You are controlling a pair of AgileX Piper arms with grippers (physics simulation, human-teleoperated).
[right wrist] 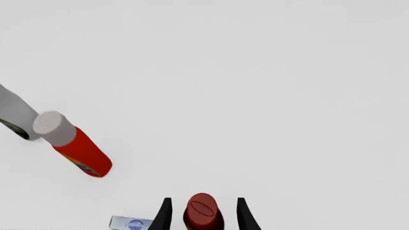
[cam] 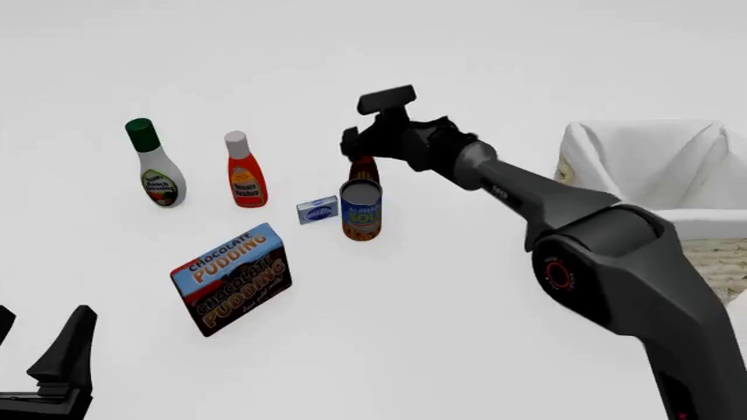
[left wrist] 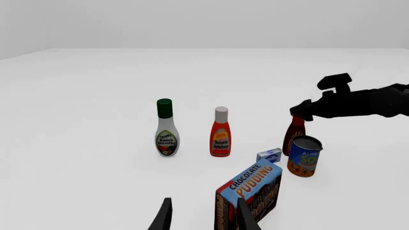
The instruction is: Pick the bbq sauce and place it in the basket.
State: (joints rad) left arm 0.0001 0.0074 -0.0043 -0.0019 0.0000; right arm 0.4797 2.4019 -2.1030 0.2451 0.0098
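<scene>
The bbq sauce (cam: 364,169) is a slim dark red-brown bottle with a red cap, standing upright just behind a soup can; it also shows in the left wrist view (left wrist: 294,136). My right gripper (cam: 357,150) hovers at its top. In the right wrist view the red cap (right wrist: 203,211) sits between the two fingertips (right wrist: 164,215) with a small gap on each side, so the right gripper (right wrist: 203,216) is open around it. The basket (cam: 712,254), wicker with a white cloth lining, stands at the right edge. My left gripper (cam: 47,367) is open near the front left, holding nothing.
A white ranch bottle with a green cap (cam: 157,171) and an orange ketchup bottle with a white cap (cam: 244,175) stand at the left. A small blue-white box (cam: 317,210) and a soup can (cam: 360,210) crowd the sauce; a chocolate pudding box (cam: 231,278) stands apart, toward the front left.
</scene>
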